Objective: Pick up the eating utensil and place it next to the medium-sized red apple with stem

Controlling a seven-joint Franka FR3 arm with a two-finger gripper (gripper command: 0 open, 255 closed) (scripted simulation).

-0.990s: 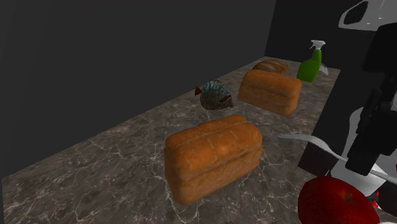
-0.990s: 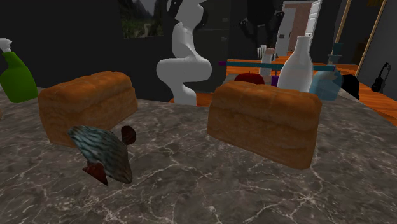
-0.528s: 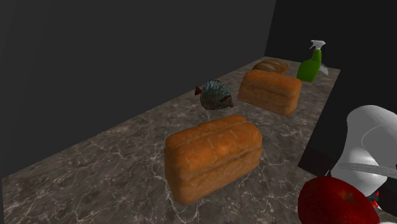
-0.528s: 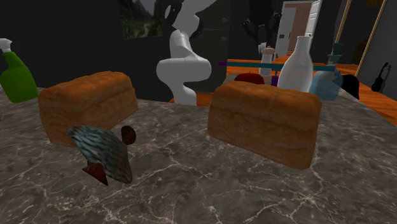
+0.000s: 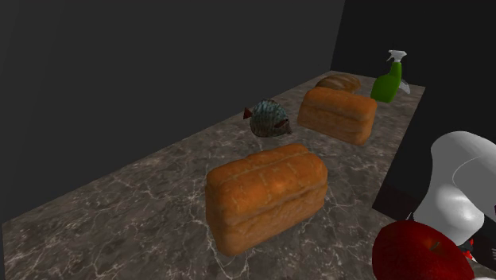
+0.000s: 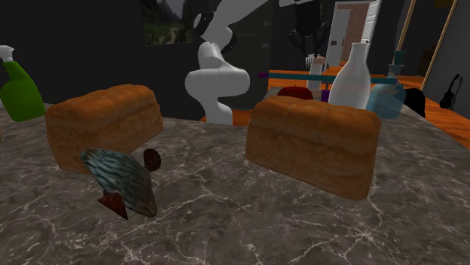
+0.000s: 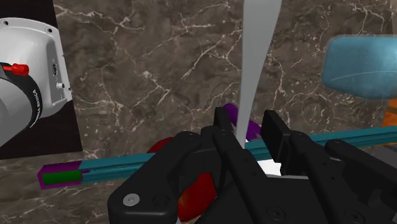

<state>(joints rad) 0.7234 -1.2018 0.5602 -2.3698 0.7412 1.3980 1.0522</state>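
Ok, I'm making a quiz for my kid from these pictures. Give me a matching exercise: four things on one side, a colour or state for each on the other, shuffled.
Things:
1. spray bottle
2. apple
3. fish
4. utensil

Colour or state:
a. red
b. clasped in the gripper
c. green
d. blue-grey stripes

Pairs: 1-c, 2-a, 3-d, 4-b.

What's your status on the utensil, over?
Pincer shut on white utensil. Red apple at shoulder view's lower right, beside white arm. Teal rod crosses beneath pincer.
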